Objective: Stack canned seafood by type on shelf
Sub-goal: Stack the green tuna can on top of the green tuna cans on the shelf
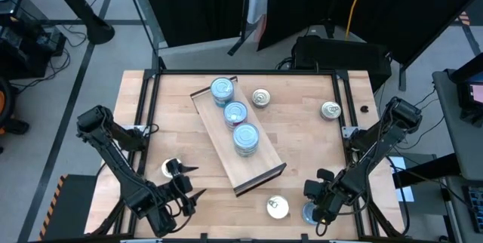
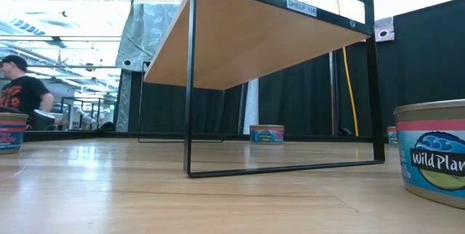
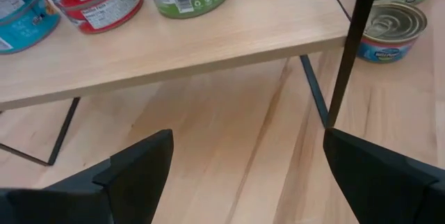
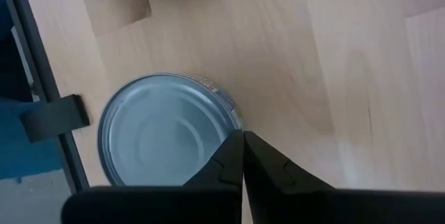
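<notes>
Shelf point(image 1: 260, 166) sits mid-frame in the high view, long axis running diagonally from upper left to lower right, three blue-topped stacks of tins point(image 1: 235, 114) lined along it. Right gripper point(image 1: 323, 211), lower right, fingers pinched fully together holding nothing, hovers over a blue-topped tin point(image 4: 167, 130). Left gripper point(image 1: 189, 183), lower left, gapes wide and empty

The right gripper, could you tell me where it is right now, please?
In the high view the right gripper is at the table's near right edge, shut, beside a blue-topped tin, right of the silvery tin.
</notes>
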Controlling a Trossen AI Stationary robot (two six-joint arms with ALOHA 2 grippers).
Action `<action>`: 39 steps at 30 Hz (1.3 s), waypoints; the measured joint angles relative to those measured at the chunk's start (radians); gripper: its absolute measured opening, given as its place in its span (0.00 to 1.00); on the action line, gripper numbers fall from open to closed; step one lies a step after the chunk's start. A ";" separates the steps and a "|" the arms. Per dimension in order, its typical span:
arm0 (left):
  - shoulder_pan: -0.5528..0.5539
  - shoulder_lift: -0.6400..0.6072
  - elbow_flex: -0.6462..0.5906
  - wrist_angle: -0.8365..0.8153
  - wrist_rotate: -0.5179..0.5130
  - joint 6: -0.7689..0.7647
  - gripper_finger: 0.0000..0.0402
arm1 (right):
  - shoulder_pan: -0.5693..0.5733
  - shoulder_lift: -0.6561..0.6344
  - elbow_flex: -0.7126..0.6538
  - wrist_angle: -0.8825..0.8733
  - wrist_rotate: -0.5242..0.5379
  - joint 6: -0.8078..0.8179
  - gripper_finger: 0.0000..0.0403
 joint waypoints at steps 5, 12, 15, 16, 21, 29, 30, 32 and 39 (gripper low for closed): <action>0.000 0.000 0.000 0.000 -0.012 0.018 0.92 | 0.000 0.000 0.000 0.001 0.003 0.000 0.00; 0.002 0.000 0.000 0.000 -0.013 0.020 0.92 | 0.000 0.013 0.000 0.023 0.003 0.017 0.00; 0.002 0.000 0.000 0.000 -0.013 0.020 0.92 | 0.000 0.029 0.001 0.025 0.003 0.018 0.00; 0.002 0.000 0.000 0.000 -0.013 0.021 0.92 | 0.000 0.031 0.002 0.026 0.003 0.019 0.00; 0.002 0.000 0.000 0.000 -0.013 0.021 0.92 | 0.000 0.042 0.003 0.026 0.003 0.019 0.00; 0.002 0.000 0.000 0.000 -0.013 0.026 0.92 | -0.019 0.053 -0.002 -0.043 0.017 -0.010 0.00; 0.002 0.000 0.000 0.000 -0.013 0.026 0.92 | -0.023 0.058 -0.008 -0.062 0.017 -0.016 0.00; 0.002 0.000 0.000 0.000 -0.013 0.026 0.92 | -0.036 0.058 -0.012 -0.058 0.017 -0.029 0.00; 0.001 0.000 0.000 0.000 -0.013 0.027 0.92 | -0.082 0.060 -0.101 0.013 -0.015 -0.078 0.00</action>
